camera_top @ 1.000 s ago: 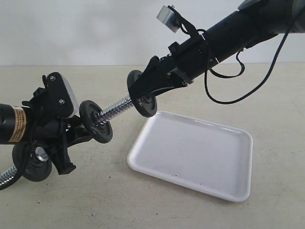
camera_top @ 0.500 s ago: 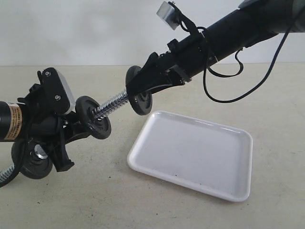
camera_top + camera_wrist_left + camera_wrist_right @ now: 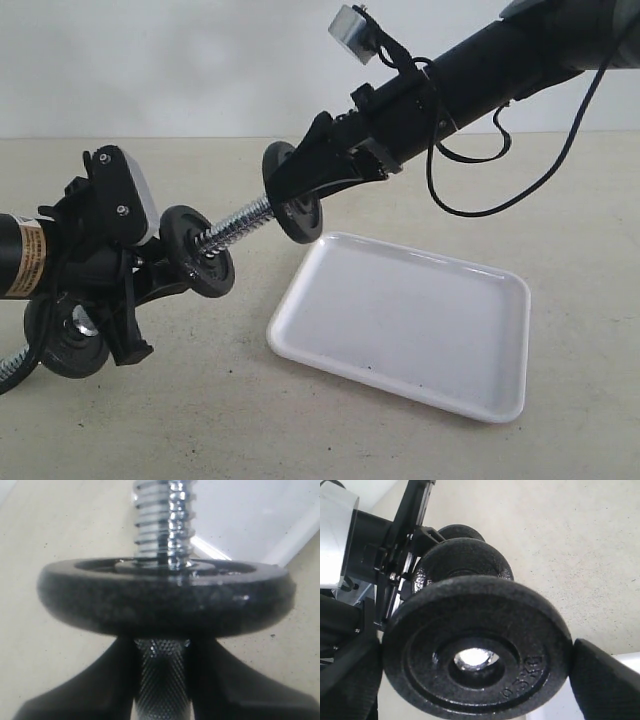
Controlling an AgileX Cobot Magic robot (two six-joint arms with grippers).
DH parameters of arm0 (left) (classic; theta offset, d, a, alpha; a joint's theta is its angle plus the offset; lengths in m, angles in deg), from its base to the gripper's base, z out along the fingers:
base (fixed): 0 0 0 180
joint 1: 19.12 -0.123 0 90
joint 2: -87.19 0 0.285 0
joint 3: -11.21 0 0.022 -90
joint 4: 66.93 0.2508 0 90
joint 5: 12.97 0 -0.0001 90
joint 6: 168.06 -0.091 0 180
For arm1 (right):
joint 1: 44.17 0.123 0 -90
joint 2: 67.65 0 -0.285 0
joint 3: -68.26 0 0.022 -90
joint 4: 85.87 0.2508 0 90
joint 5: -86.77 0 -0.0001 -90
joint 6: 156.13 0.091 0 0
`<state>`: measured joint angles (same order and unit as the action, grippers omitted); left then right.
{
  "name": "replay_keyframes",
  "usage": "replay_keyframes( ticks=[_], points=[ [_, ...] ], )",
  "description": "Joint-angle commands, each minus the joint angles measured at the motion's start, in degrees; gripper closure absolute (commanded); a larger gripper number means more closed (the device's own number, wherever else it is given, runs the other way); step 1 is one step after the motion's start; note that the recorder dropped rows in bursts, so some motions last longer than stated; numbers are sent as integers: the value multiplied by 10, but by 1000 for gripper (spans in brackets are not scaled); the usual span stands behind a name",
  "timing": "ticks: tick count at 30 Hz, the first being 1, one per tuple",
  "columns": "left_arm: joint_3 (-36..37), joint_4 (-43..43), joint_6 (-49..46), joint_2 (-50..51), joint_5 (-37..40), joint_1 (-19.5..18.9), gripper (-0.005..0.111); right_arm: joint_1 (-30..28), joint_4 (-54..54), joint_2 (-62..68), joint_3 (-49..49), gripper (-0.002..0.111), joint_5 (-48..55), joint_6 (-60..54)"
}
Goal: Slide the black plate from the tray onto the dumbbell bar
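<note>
Beige bench lies bare around the work, so both arms have open room on every side. White tray sits low on the right and holds no disc. Its near-left corner is below the raised bar and well apart from it, so the lift out of the tray looks done.

The left arm has its jaws clamped on the knurled middle of the bar, which slopes up toward the right arm. Of 3 discs, the seated disc rests on the thread just beyond the left jaws, and the lower disc hangs at the bar's other end.

The black plate is pinched by its rim in the right jaws, face-on to the bar's upper end. The right wrist view shows the chrome tip in the plate's hole, so threading looks just begun. What is left is the slide down the bare thread toward the seated disc, then the release. The hole leaves little slack around the thread, so any tilt could catch on the ridges.
</note>
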<state>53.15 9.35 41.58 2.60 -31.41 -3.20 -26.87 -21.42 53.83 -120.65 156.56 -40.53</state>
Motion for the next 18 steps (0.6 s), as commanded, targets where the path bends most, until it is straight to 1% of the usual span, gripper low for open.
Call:
replay_keyframes(
  ticks=[1,12,14,18],
  points=[
    [-21,17,-5,-33,-515,1,102,-1,29,-10,-5,107,2,-4],
    [-21,23,-4,-33,-515,1,102,-1,26,-10,-5,107,2,7],
    [-21,23,-17,-33,-515,1,102,-1,26,-10,-5,107,2,14],
    [-21,0,-32,-33,-515,1,102,8,22,-10,-5,107,2,24]
  ],
)
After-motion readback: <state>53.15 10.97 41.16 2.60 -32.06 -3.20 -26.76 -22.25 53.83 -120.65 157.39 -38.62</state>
